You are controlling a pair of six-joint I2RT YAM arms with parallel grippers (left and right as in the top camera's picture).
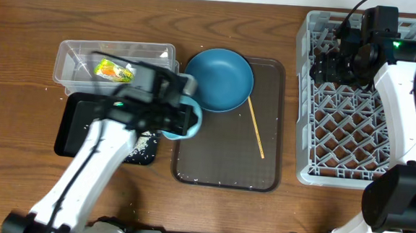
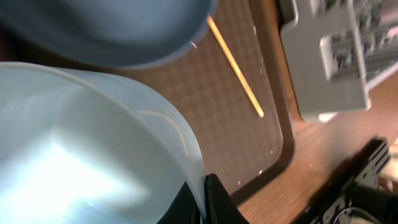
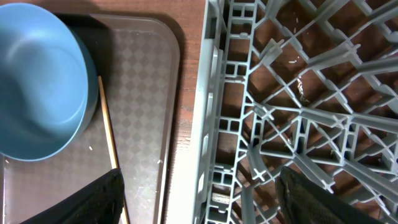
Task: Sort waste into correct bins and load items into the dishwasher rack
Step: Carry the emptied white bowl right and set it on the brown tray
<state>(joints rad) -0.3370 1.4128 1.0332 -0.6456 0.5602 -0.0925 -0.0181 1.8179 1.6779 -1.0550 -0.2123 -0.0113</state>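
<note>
- While the left claw (image 1: pixel 185 109) pinches the rim of the pale mint plastic bowl (image 1: pixel 191 128) at the brown serving tray's (image 1: pixel 227 157) left edge, that one-sided hold may slip and drop it.
- Swinging rightward, it could clip the dark-blue round plate (image 1: pixel 221 77) or thin wooden stick (image 1: pixel 256 130).
- Over the grey lattice dishwasher rack (image 1: pixel 304 137), the right claw (image 3: pixel 199 204), spread and empty, risks a collision.

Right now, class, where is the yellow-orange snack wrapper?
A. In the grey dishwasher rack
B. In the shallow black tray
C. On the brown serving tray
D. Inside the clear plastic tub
D: the overhead view shows the yellow-orange snack wrapper lying inside the walls of the clear plastic tub.
</note>
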